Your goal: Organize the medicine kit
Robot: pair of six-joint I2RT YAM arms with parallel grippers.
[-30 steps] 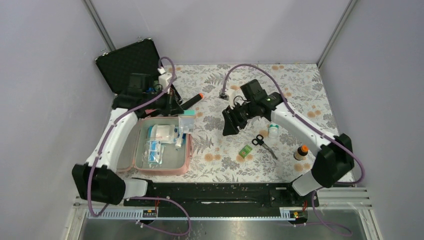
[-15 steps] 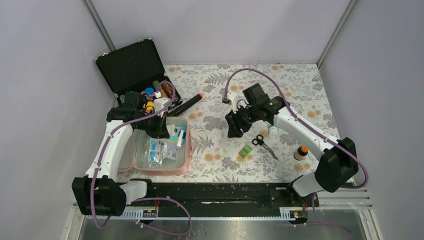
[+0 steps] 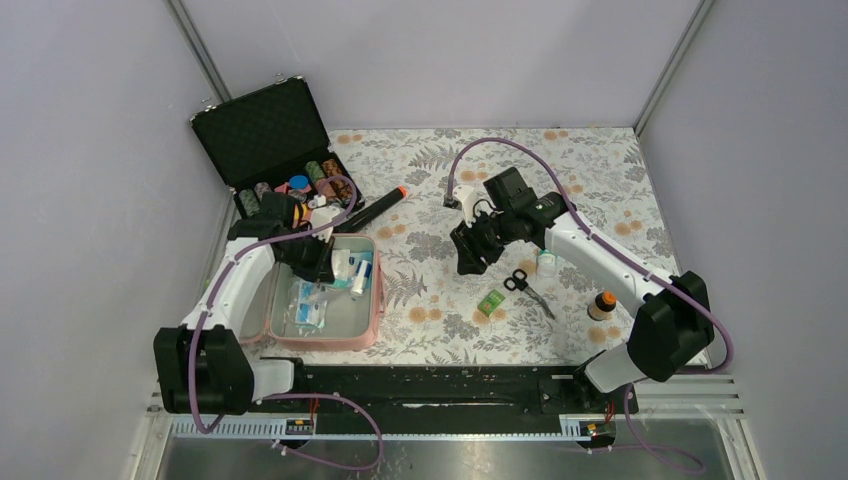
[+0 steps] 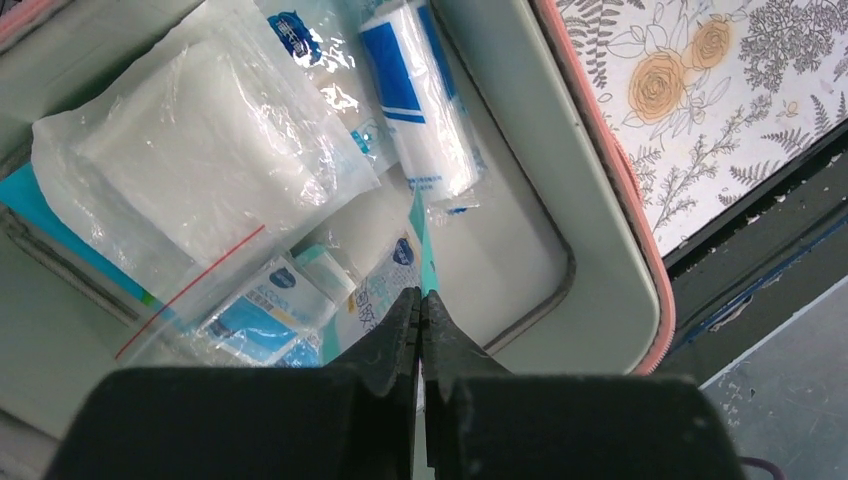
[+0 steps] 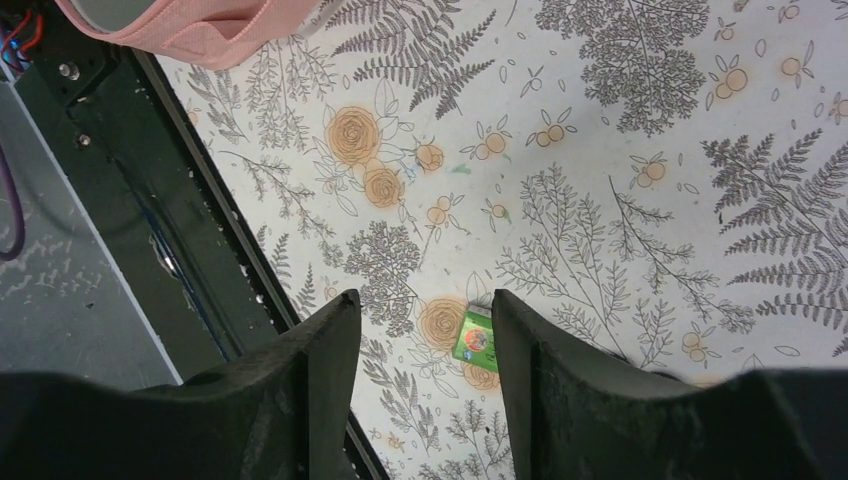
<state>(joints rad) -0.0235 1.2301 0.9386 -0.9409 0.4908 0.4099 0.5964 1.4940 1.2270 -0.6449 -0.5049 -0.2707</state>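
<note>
The medicine kit [image 3: 378,310] lies open on the near left part of the tabletop [image 3: 600,170], just on the near side of the black case [image 3: 262,128]. The left end effector [image 4: 420,300] hangs over its grey inside with the fingers clenched together, and I see the teal edge of a clear packet held between them. Below it lie a clear zip bag [image 4: 200,160] and a white and blue bandage roll [image 4: 420,100]. The right end effector [image 5: 420,312] is released, its fingers apart above the tabletop, with a small green box [image 5: 475,340] seen between them in the wrist view. Scissors [image 3: 528,288] lie just right of this box
</note>
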